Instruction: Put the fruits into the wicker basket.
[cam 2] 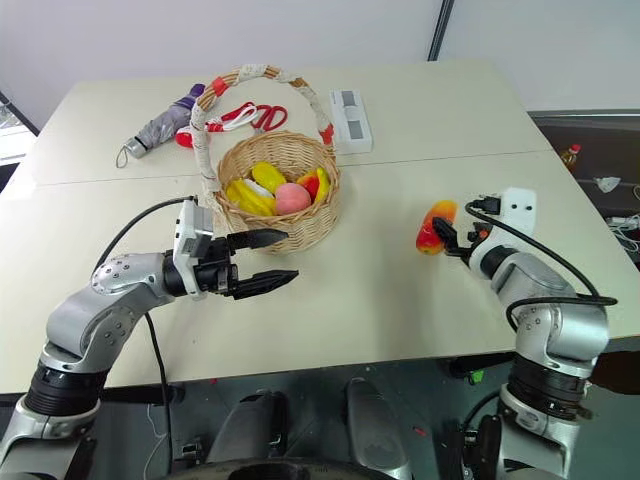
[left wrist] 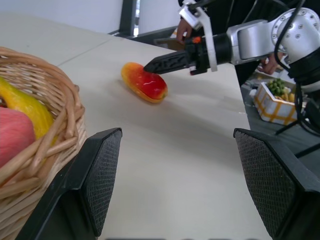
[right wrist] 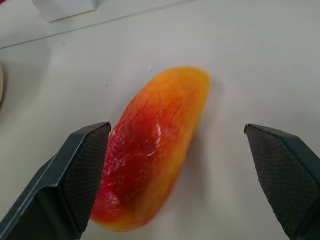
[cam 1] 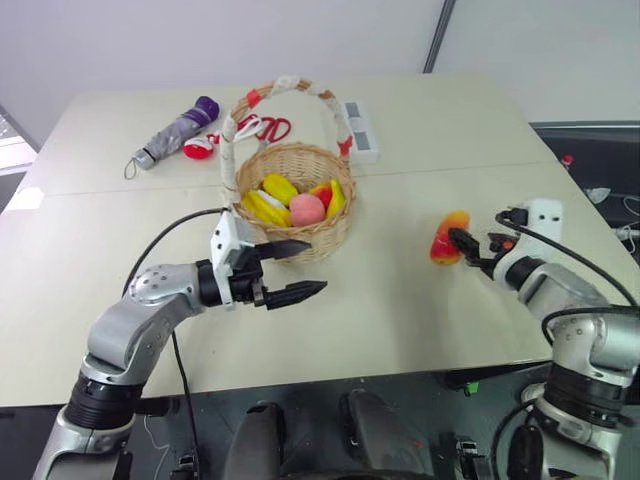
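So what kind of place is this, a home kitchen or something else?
More likely an office or lab room set up for robot trials than a kitchen: a plain pale work table against a bare white wall, a white power strip lying on it, and loose cables beside the table.

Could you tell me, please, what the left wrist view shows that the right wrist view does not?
The left wrist view alone has the round tan woven wicker basket holding a yellow banana and a pink peach, plus the open left gripper. The right wrist view alone has a white block on the table. Both share the oblong red-orange-yellow mango lying on the cream table and the open right gripper at it.
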